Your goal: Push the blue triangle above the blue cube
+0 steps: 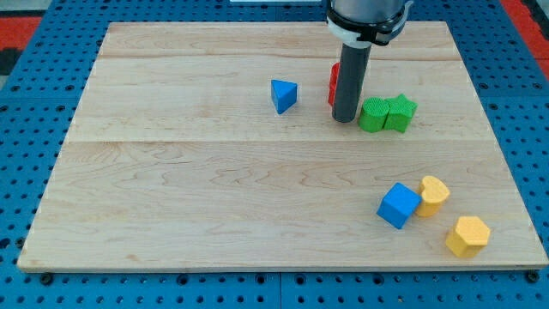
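My tip point(345, 118) rests on the worktop point(171, 215), hiding most of two red blocks point(333, 81); blue triangle point(284, 94) sits near the view's middle, blue cube point(399, 205) toward the bottom right. It carries no hand to open or close.

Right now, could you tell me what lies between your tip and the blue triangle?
In the camera view the edge of a red block and bare board separate my tip from the blue triangle.

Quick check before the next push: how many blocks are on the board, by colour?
Blue: 2, triangle and cube
Green: 2, cylinder and star
Yellow: 2, one beside the blue cube, one below it
Red: 2, mostly hidden behind the rod, shape unclear
Total: 8
My tip sits just left of the green cylinder.
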Motion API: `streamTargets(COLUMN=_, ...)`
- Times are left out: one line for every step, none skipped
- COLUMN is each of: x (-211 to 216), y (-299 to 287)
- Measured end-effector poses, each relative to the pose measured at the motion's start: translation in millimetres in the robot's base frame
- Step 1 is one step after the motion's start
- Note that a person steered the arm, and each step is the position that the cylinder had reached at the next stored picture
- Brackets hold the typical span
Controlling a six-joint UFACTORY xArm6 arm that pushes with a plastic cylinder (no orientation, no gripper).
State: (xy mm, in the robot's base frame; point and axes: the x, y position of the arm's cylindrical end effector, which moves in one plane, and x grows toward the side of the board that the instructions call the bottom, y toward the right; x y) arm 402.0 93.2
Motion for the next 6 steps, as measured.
streamTargets(x=-3, y=6)
streamTargets(x=-32, y=-26)
streamTargets(x=-59, y=-65)
streamTargets(x=-68, y=-105)
streamTargets(x=-36, y=-128)
streamTargets(x=10, y=-130)
